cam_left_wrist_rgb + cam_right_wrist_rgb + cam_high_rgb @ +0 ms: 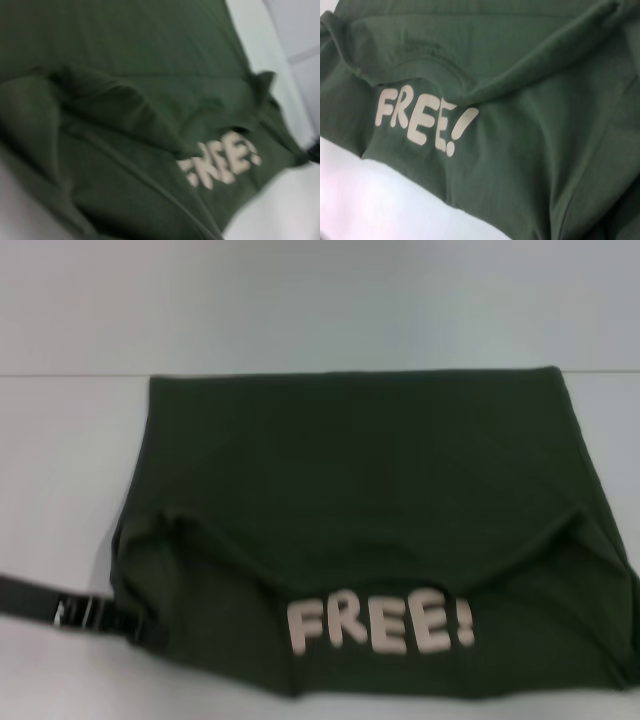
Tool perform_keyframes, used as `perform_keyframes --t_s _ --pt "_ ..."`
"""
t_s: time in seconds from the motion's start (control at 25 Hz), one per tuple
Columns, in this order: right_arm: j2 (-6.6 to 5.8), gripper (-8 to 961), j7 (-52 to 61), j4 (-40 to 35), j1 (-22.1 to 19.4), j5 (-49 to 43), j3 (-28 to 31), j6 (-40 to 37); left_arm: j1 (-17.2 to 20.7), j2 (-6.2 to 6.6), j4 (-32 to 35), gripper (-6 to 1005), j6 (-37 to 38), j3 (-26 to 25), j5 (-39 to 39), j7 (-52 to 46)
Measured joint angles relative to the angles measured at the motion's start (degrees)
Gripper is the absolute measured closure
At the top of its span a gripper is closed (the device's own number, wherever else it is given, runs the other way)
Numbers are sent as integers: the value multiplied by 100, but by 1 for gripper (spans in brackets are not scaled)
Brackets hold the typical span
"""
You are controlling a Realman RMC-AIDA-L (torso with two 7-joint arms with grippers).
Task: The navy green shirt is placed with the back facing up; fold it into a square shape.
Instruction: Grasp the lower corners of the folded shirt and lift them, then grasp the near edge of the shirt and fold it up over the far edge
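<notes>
The left gripper [140, 625] sat at the near left of the worktop [60, 490], its dark arm reaching in from the left edge and its tip meeting the near-left edge of the navy green shirt [360, 490]; the cloth hid the fingers, so whether it was gripping the fabric could not be told. The right gripper showed in part at the right edge of the left wrist view. The shirt lay spread across the middle of the worktop, reaching the right edge of the head view. Its near part was folded over onto itself, showing pale "FREE!" lettering [380, 625] close to the near edge, with raised creases running out to both sides just beyond the letters. Farther off the cloth lay flat and smooth, ending in a straight far edge against the pale worktop.
</notes>
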Motion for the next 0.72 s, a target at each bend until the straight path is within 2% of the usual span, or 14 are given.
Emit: perform_keyframes --t_s 0.08,0.24,0.4,0.56,0.68,0.72 --pt "0 914 -339 -9 -152 -25 -67 -202 55 -6 -123 983 729 -58 182 264" --pt "65 907 -969 28 -388 -106 -335 -443 155 -65 -199 983 1315 -26 367 417" --pt "158 900 -1179 46 -471 -257 -401 -465 276 -108 -230 983 1465 -61 611 474" --pt "201 893 -1201 48 -453 -279 -280 -446 288 -126 -229 983 1384 -351 606 515" --pt "197 887 -1159 49 -386 -242 164 -521 162 -102 -229 983 1287 -957 590 501" --pt "184 886 -1126 50 -362 -203 407 -568 162 -102 -229 983 1287 -957 590 501"
